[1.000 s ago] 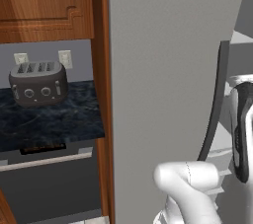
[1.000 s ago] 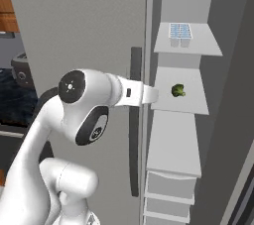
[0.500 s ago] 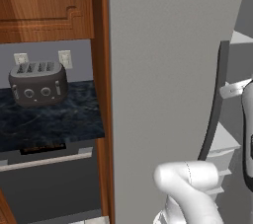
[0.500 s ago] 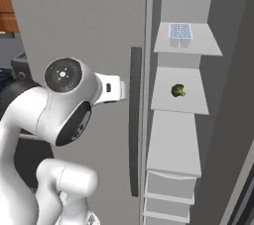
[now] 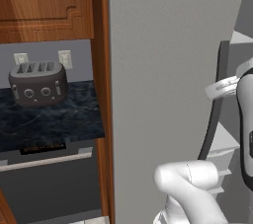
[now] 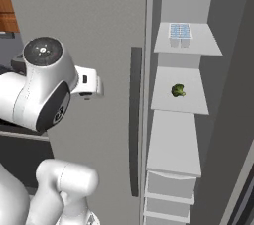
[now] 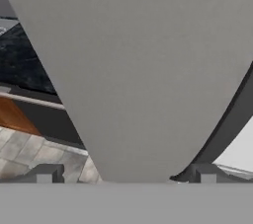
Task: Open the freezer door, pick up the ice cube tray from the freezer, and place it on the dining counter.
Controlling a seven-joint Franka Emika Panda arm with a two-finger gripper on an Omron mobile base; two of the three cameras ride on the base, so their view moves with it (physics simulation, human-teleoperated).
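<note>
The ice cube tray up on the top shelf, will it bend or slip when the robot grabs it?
The ice cube tray looks like a small flat grid of cells, so it is probably stiff and light. It lies flat on the top shelf, so it should not roll. Its smooth pale surface might be slippery, so the open gripper would likely need to pinch an edge firmly.

freezer: right side stands open, white shelves showing
ice cube tray: top shelf
broccoli: shelf below the ice cube tray (small, green)

Glossy white rounded arm, dark grey joint bands, round dark cap with tiny central mark
</note>
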